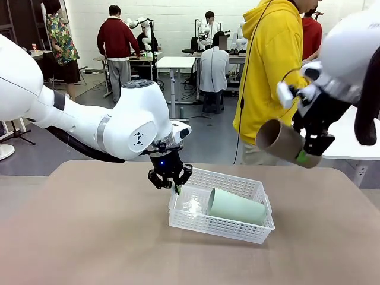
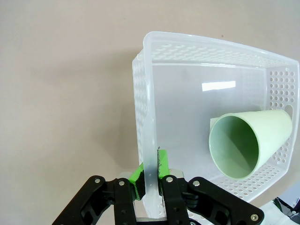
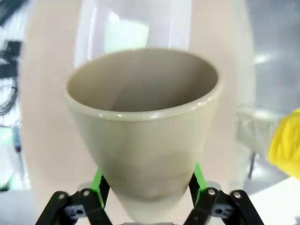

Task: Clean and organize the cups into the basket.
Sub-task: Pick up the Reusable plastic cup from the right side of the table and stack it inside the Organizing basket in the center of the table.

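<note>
The white basket (image 1: 236, 179) sits mid-table with a pale mint green cup (image 1: 236, 206) lying on its side inside, mouth toward the left. My left gripper (image 1: 176, 189) is shut on the basket's left rim (image 2: 151, 154), one finger inside and one outside the wall; the mint cup (image 2: 253, 140) lies further in. My right gripper (image 1: 309, 154) hangs high at the right, above and beyond the basket, shut on a brown cup (image 1: 279, 141) held tilted with its mouth to the left. In the right wrist view the brown cup (image 3: 145, 126) sits between the green pads (image 3: 97, 183).
The brown table (image 1: 89, 237) has free room left of and in front of the basket. A person in a yellow hoodie (image 1: 270, 65) stands at the far side, behind the raised brown cup. Other people and tables are farther back.
</note>
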Motion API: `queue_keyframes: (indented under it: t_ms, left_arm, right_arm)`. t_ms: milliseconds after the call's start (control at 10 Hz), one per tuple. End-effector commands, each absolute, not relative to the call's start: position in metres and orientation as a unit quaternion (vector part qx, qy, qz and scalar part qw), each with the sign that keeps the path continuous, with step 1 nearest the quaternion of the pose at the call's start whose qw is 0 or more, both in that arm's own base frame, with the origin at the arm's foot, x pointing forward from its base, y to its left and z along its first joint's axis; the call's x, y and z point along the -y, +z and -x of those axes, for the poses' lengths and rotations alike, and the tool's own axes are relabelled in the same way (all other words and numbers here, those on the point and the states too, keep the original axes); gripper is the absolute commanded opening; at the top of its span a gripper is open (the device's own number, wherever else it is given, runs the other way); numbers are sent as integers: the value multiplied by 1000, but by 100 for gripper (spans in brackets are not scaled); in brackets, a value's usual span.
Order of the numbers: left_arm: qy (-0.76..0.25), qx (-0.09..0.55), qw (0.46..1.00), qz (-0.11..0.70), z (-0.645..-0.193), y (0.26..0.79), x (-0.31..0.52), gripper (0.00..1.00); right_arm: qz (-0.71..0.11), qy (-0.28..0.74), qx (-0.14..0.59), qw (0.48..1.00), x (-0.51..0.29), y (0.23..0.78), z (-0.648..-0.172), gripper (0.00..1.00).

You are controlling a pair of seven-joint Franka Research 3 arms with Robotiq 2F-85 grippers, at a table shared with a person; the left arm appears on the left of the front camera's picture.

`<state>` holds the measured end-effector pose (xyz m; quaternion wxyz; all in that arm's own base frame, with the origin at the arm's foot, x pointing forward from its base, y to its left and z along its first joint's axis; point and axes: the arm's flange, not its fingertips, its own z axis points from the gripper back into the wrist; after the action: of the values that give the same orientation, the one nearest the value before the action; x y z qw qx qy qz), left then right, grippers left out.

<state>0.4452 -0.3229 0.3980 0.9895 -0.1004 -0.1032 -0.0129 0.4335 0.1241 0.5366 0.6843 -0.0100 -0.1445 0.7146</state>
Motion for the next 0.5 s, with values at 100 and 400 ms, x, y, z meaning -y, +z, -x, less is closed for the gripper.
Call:
queue_keyframes:
  t_ms: [100, 400]
  left_arm:
    - [-16, 104, 989, 101, -445, 399, 324, 0]
    - [-16, 104, 989, 101, -445, 399, 324, 0]
  right_arm:
    - [-7, 722, 41, 691, -176, 503, -463, 81]
    - [-5, 739, 21, 673, -224, 484, -474, 81]
